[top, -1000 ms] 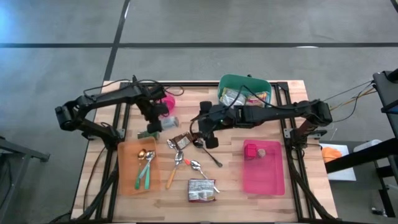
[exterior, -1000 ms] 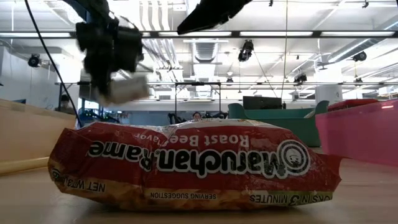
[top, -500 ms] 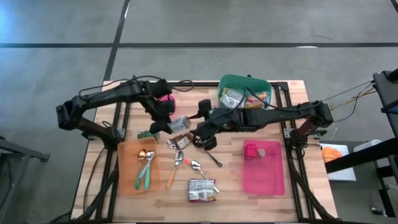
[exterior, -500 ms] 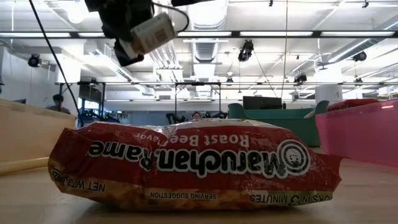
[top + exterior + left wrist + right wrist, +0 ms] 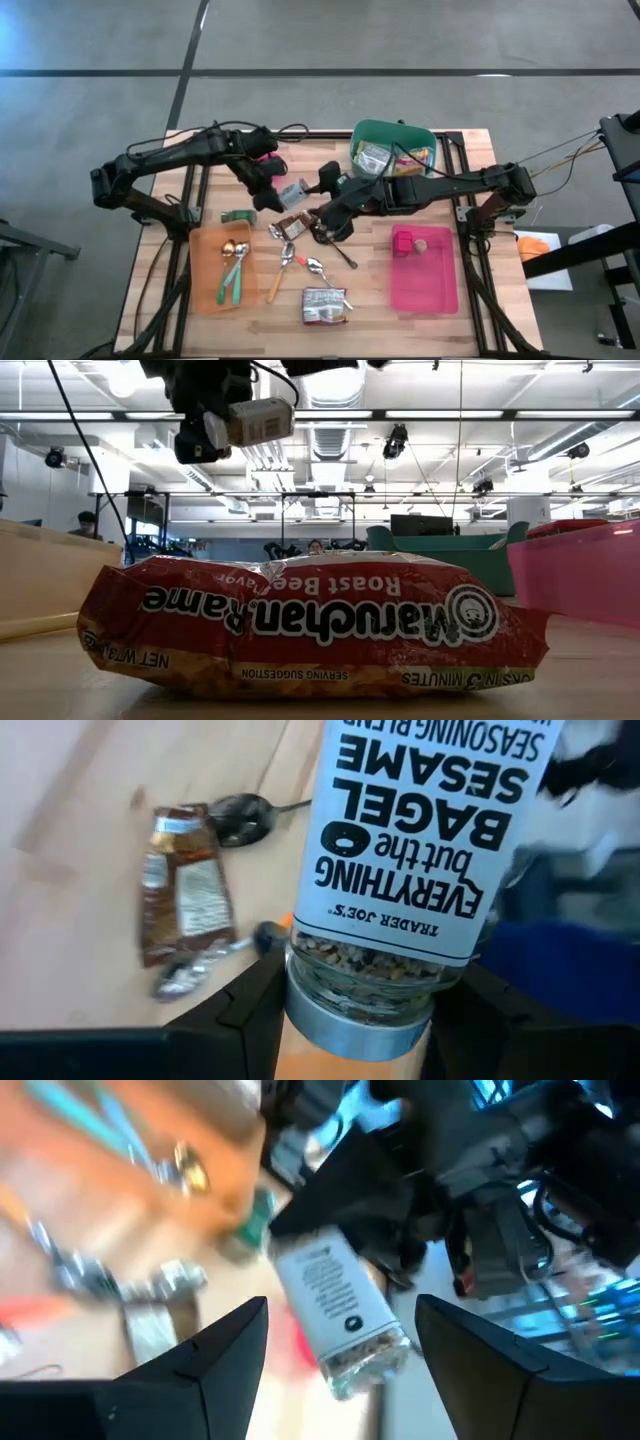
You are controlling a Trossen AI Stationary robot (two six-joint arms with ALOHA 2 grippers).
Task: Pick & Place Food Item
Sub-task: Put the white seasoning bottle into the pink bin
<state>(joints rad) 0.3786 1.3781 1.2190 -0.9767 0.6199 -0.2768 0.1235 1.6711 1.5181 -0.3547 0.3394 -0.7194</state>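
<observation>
Carrying the seasoning jar [image 5: 291,191] clear of the table, the left gripper [image 5: 272,190] has its fingers partly closed around the jar's lid end; the left wrist view shows the bagel-sesame label and the dark fingers hugging the glass on both sides. The jar hangs in the air near the table's middle, at about 8 o'clock from the green bin [image 5: 393,146], and the right gripper [image 5: 322,228] waits at roughly 4 o'clock from it, fingers spread wide and holding nothing, high above the table near the brown packet [image 5: 292,224] and the spoons [image 5: 300,262]. My reading is that the transport step is in hand, possibly a hand-over. Next, the jar must reach either the open right fingers or the bin, and the left grip should hold firm until the jar is supported. Against the earlier frames, the jar has risen from beside the small green item [image 5: 238,215] and travelled towards 3 o'clock, drawing closer to the right gripper
</observation>
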